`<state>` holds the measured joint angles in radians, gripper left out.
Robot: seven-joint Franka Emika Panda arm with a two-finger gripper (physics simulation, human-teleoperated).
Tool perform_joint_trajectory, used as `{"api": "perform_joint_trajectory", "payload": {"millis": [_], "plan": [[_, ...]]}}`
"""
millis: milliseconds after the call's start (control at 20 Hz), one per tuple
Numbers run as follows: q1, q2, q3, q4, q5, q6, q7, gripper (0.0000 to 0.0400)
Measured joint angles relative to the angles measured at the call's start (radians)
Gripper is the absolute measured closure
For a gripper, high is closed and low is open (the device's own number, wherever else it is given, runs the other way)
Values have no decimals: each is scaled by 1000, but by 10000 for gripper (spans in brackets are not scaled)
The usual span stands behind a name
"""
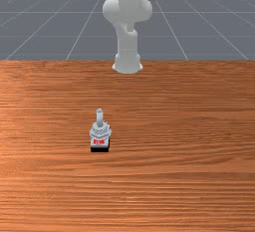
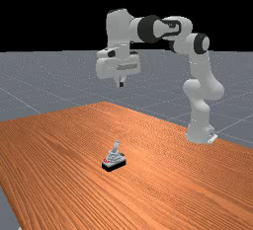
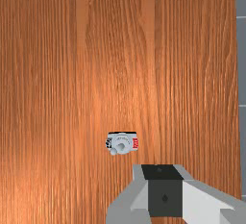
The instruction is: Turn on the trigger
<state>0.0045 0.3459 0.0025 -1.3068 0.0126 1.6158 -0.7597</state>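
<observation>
Trigger: one, grey on a black base (image 2: pixel 114 165), with one upright stick (image 2: pixel 116 146); it stands on the surface (image 1: pixel 194 126), front view's left of centre
Pincer (image 2: pixel 120 83): one, fingertips together, nothing held, well above the trigger
Arm (image 2: pixel 200 76): one, at the far view's right
Done: no contact; apparently nothing achieved
Left: likely everything, namely lowering, reaching the stick, moving it
Surface: one

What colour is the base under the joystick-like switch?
Black, under the switch's grey body; the far view shows it best.
</observation>
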Motion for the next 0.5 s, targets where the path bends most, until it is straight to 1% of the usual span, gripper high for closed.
{"api": "perform_joint_trajectory", "payload": {"millis": [150, 200, 250, 300, 400, 450, 500], "plan": [[0, -2, -3, -3, 2, 1, 13, 400], [-7, -2, 2, -3, 13, 1, -20, 400], [-5, 0, 2, 2, -1, -1, -34, 400], [-10, 10, 9, 17, -6, -7, -97, 400], [-13, 34, 13, 53, -9, -19, -133, 400], [37, 43, -22, 64, -138, -31, 12, 400], [46, 44, -28, 60, -171, -31, 20, 400]]}}
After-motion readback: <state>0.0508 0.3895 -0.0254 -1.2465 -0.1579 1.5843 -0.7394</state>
